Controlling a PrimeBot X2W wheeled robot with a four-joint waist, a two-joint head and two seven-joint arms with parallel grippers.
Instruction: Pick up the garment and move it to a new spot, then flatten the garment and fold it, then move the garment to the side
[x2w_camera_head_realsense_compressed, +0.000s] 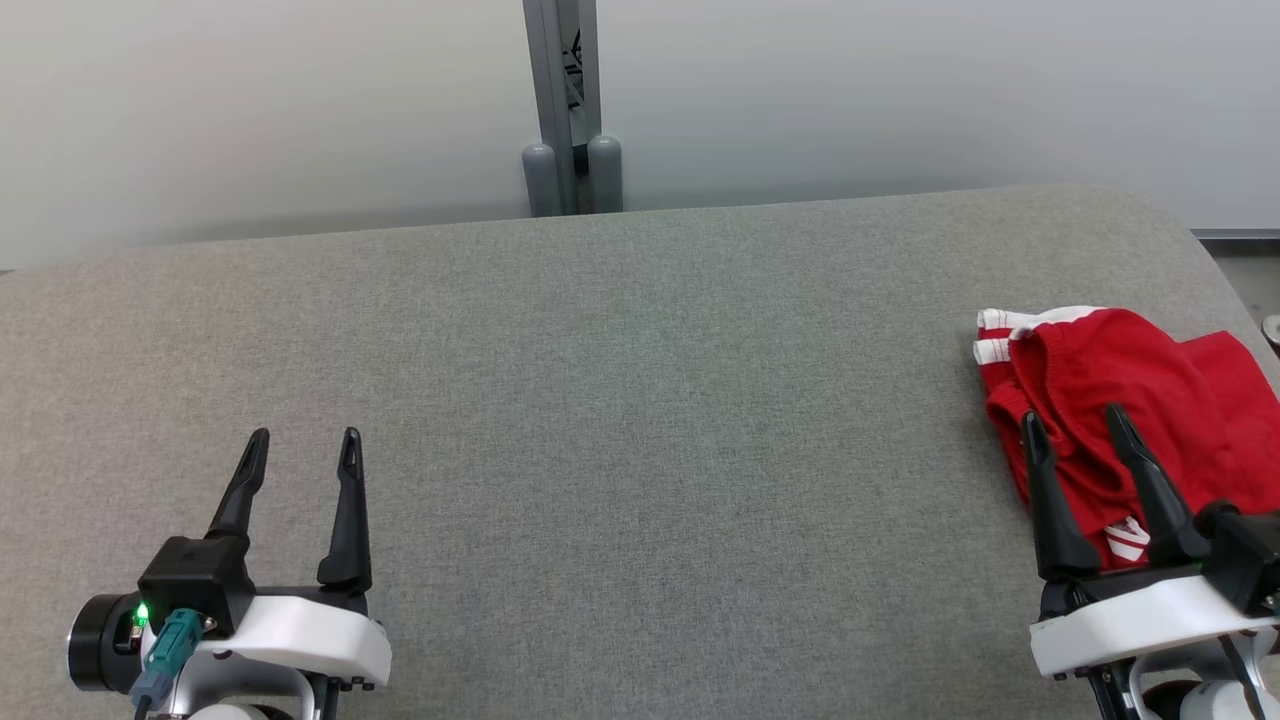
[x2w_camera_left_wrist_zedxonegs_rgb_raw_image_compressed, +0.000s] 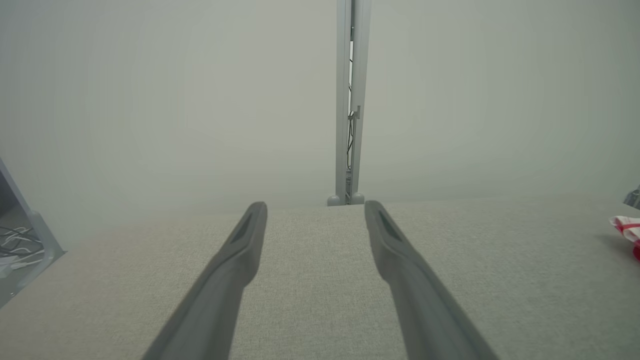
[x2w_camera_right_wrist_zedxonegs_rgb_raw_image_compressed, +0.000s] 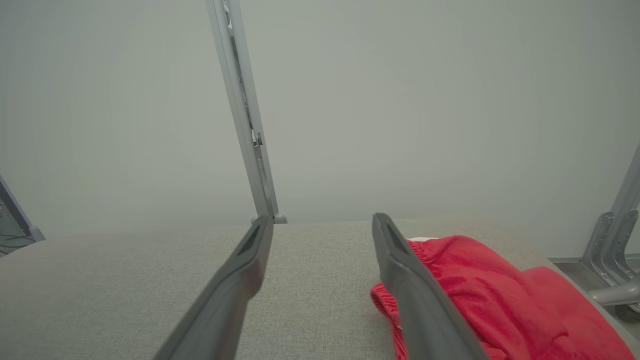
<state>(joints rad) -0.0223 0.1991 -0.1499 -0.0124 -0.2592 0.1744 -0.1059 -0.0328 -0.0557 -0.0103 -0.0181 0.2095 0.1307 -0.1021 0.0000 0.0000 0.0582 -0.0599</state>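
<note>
While left hand (x2w_camera_head_realsense_compressed: 305, 437) and right hand (x2w_camera_head_realsense_compressed: 1072, 415) both open, red garment (x2w_camera_head_realsense_compressed: 1090, 365) by table's (x2w_camera_head_realsense_compressed: 640, 400) right edge.

You'll find the garment (x2w_camera_head_realsense_compressed: 1100, 375), red with white striped trim and a gathered elastic band, lying rumpled in a loosely folded bundle on the grey surface (x2w_camera_head_realsense_compressed: 600, 420), close to its right edge, with the white-striped end on the side facing the surface's far edge and middle.

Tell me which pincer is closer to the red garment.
The right pincer: it reaches over the red garment, while the left pincer sits far across the table.
</note>
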